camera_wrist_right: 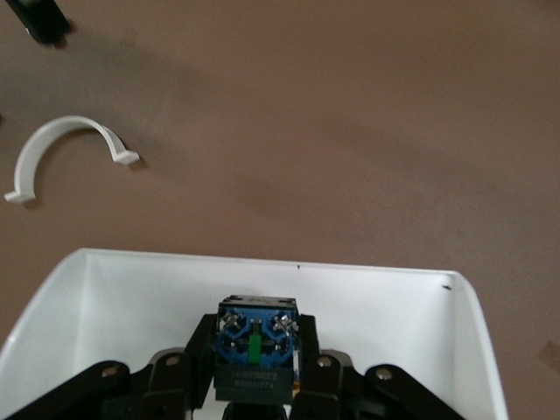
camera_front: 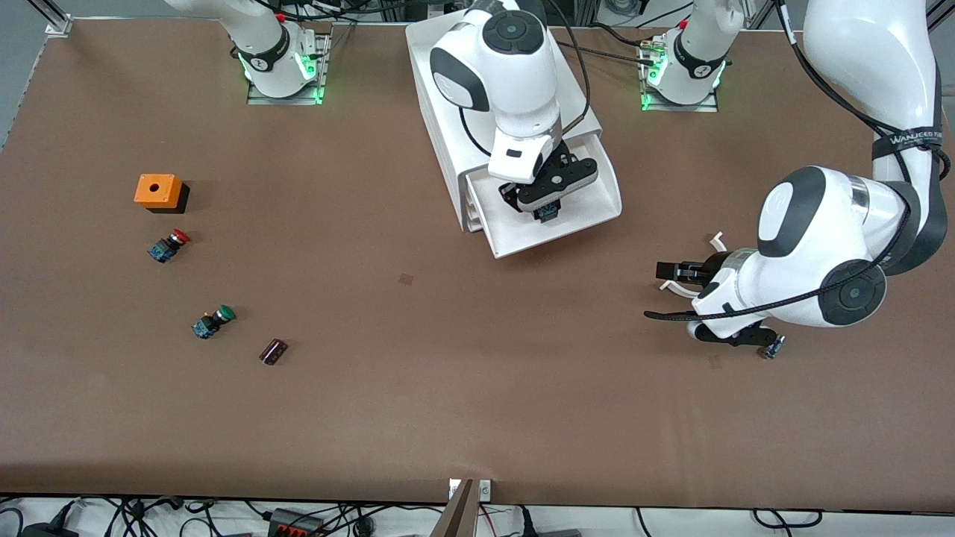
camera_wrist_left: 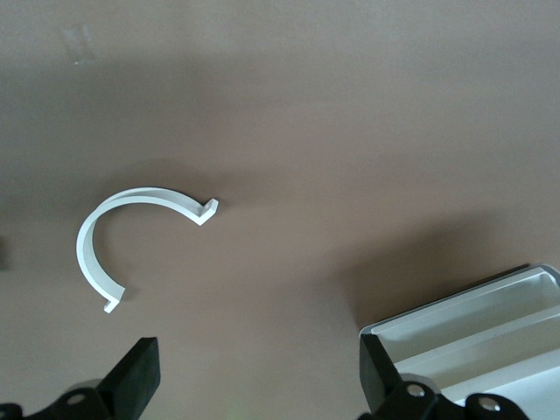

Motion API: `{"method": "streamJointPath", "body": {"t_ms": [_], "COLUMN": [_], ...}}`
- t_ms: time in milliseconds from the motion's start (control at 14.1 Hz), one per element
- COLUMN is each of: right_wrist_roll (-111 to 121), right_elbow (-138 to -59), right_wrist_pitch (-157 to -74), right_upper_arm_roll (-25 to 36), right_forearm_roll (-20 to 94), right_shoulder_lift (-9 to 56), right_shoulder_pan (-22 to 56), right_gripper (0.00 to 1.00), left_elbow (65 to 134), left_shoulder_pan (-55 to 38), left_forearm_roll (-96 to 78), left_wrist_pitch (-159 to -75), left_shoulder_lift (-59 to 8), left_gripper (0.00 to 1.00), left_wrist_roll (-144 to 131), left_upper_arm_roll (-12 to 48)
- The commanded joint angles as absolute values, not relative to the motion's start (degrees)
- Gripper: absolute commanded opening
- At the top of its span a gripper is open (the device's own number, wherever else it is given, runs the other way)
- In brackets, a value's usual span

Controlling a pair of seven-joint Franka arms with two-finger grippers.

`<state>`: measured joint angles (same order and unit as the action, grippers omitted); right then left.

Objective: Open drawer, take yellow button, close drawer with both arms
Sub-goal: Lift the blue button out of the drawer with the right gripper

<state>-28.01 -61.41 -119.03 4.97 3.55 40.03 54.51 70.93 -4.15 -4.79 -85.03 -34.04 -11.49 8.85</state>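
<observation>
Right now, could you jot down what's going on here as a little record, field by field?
drawer: pulled open from the white cabinet
right pincer: inside the drawer, shut on the button
left pincer: open, high over the table beside a white curved clip
red-capped button: on the table toward the right arm's end
green-capped button: nearer the front camera than the red one
orange box: beside the red-capped button
</observation>
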Motion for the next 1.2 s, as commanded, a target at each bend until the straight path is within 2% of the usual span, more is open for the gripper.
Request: {"method": "streamJointPath", "body": {"t_ms": [0, 283, 496, 920, 1133], "right_wrist_roll": [-28.7, -27.6, -22.3, -11.2, -5.8], "right_elbow": [-58.1, -58.4, -60.5, -71.2, -77.6], "right_wrist_pitch": [-114.0, -104.5, -99.0, -99.6, -103.3], "right_upper_arm_roll": [5.0, 4.6, 4.6, 4.6, 4.6], "right_forearm_roll": [4.7, 4.9, 5.2, 5.0, 5.0], "right_shoulder_lift": [38.9, 35.6, 35.2, 33.8, 33.8], "right_shoulder_pan": [50.9, 39.9, 32.8, 24.2, 21.9], "right_gripper": [0.0, 0.0, 0.0, 0.0, 0.0], "left_elbow": [70.0, 73.4, 78.7, 84.6, 85.3], "left_shoulder_pan": [-4.9, -6.4, -7.1, -7.3, -7.2], "left_forearm_roll": [-3.1, -3.0, -1.9, -1.9, -2.0], "left_wrist_pitch": [-88.7, -94.5, -100.0, -104.9, -105.7], "left_shoulder_lift": [-33.9, -31.6, -28.7, -25.6, -25.4], "left_gripper": [1.0, 1.0, 1.0, 1.0, 1.0], "left_wrist_roll": [-17.8, -22.9, -23.1, -26.3, -26.5], "left_upper_arm_roll": [9.2, 9.6, 9.7, 10.0, 10.4]}}
